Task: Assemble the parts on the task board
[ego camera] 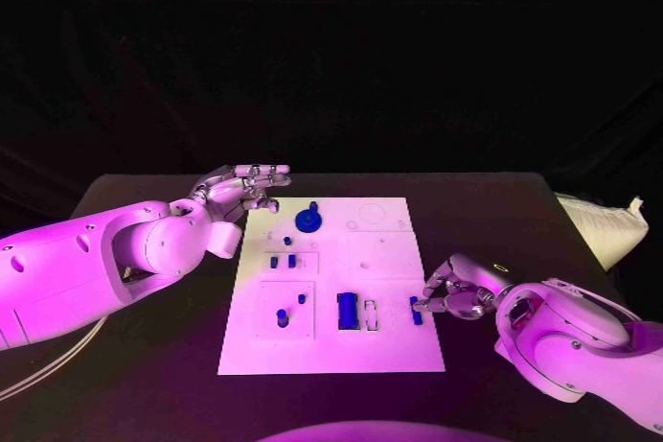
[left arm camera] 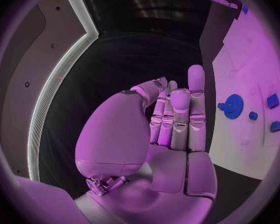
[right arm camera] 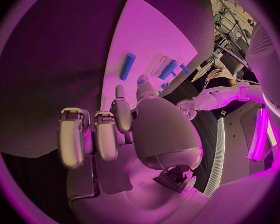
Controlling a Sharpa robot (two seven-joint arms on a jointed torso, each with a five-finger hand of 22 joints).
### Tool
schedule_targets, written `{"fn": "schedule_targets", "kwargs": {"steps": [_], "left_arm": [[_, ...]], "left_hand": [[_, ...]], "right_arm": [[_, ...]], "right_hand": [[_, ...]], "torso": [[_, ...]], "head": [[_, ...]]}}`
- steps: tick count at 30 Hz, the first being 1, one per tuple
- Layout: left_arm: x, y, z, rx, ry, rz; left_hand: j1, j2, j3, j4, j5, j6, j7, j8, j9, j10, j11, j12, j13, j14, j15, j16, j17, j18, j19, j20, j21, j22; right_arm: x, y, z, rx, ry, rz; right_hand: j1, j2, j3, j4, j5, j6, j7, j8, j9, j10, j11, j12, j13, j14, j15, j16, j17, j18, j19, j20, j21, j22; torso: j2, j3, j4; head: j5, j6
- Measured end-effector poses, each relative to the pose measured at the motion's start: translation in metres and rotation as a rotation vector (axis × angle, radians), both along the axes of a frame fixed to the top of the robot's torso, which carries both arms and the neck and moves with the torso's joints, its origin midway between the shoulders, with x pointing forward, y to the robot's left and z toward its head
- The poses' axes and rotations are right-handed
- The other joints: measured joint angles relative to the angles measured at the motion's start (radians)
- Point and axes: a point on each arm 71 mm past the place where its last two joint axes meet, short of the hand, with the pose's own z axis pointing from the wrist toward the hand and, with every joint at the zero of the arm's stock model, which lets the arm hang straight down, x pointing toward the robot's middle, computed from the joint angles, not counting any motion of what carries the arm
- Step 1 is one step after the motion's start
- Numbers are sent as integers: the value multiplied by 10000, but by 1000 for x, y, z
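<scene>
Parts [ego camera: 349,311] on the board [ego camera: 387,351] look small, hard and light, best pinched by their sides; the right hand [ego camera: 453,294] is near one but not yet touching it, the left hand [ego camera: 242,188] holds nothing.

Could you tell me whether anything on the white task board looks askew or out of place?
Nothing stands out: the white rectangular task board lies flat and square on the black table, and the small blue plastic parts sit tidily on it, none spilled onto the table.
</scene>
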Motion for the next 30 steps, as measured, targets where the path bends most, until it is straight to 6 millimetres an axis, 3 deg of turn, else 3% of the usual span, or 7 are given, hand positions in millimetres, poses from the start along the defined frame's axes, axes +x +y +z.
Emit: {"fn": "schedule_targets", "kwargs": {"steps": [17, 25, 28, 30], "left_arm": [[0, 0, 0, 5, 5, 3], [0, 0, 0, 7, 6, 3], [0, 0, 0, 8, 6, 3], [0, 0, -1, 10, 9, 3]], "left_hand": [[-40, 40, 0, 0, 0, 0, 0, 0, 0, 0, 0, 0, 0, 0, 0, 0, 1, 1, -36, 36, 0, 0], [-40, 40, 0, 0, 0, 0, 0, 0, 0, 0, 0, 0, 0, 0, 0, 0, 1, 1, -36, 36, 0, 0], [-40, 40, 0, 0, 0, 0, 0, 0, 0, 0, 0, 0, 0, 0, 0, 0, 1, 1, -36, 36, 0, 0], [-40, 40, 0, 0, 0, 0, 0, 0, 0, 0, 0, 0, 0, 0, 0, 0, 1, 1, -36, 36, 0, 0]], "right_arm": [[0, 14, -15, -637, 97, 405], [1, 18, -15, -825, 48, 612], [1, 20, -15, -949, -11, 714], [2, 21, -16, -1107, -90, 837]], "right_hand": [[65, 64, 54, 55, 66, 184, -41, 1, -60, 2, -4, 47, -4, 0, 2, 0, -2, 3, 0, 0, 0, -1], [66, 66, 114, -6, 106, 437, -178, 60, -91, -16, -22, 484, -22, 0, 2, 0, -3, 4, 0, 0, 0, 7], [149, 141, 235, -126, -129, 518, -194, 63, -106, -28, -33, 563, -22, 7, -3, 0, -3, 4, 0, 0, 0, 6], [245, 45, 347, -236, -409, 531, -207, 81, -134, -33, -37, 563, -22, 34, -45, 0, -3, 4, 0, 0, 1, 6]], "torso": [[8, -1, 22], [2, -3, 18], [2, -2, 16], [2, -3, 14]], "head": [[51, -58], [87, -81], [91, -84], [97, -85]]}}
